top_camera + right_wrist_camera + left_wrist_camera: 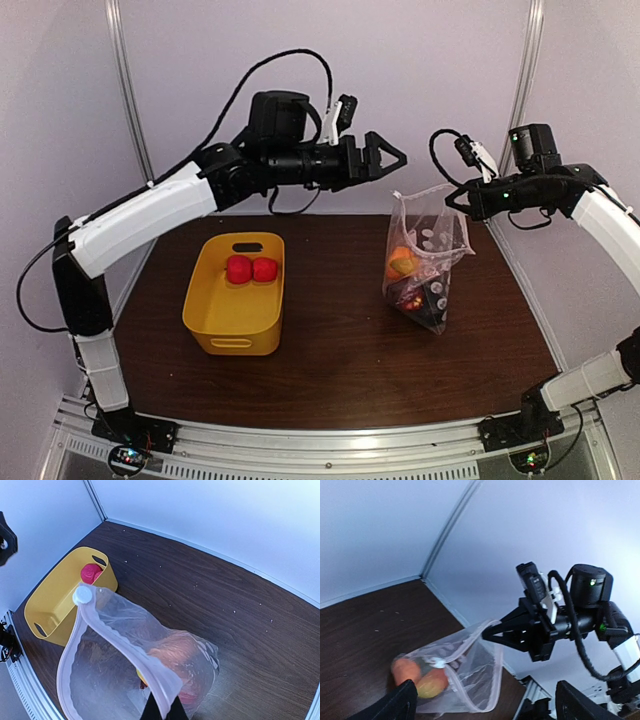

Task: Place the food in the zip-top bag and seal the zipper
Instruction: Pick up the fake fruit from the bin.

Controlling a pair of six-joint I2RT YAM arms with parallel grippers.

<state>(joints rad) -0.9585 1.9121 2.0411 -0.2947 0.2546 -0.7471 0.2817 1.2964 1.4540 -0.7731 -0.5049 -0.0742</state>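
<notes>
The zip-top bag hangs upright over the table's right half with its mouth gaping. My right gripper is shut on the top right corner of its zipper, which is unsealed, with a white tab at the far end. Orange, yellow, red and dark food lies in the bag's bottom. Two red food pieces sit in the yellow basket. My left gripper stands open and empty in the air, up and to the left of the bag's mouth. In the left wrist view the bag hangs from my right gripper.
The yellow basket stands left of centre on the dark wooden table. Grey walls and corner posts close in the back and sides. A metal rail with both arm bases runs along the near edge.
</notes>
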